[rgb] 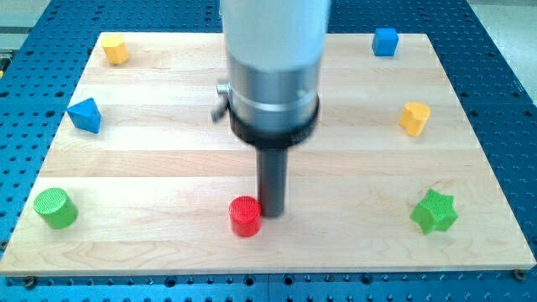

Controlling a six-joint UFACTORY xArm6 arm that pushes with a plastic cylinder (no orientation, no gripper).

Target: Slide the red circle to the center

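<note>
Arm (275, 59) drops in from the view's top centre, upright: pale cylinder, then a grey metal band, then a black collar, narrowing to a dark rod (272, 180). No claw on this rig, so no grasp state to record; the rod ends in my tip (273, 213), down at the worktop (168, 176) in the lower middle. Red circle (245, 216) sits just beside my tip, on its left in the view, touching or very nearly, cannot tell which. It lies near the view's bottom edge of the wooden board, a little left of the midline. Other blocks ring the edges, well apart from the tip: yellow block (116, 49) top left, blue triangle (85, 115) below it, green circle (55, 208) bottom left, blue cube (385, 41) top right, second yellow block (414, 118) on the right, green star (434, 211) bottom right.
</note>
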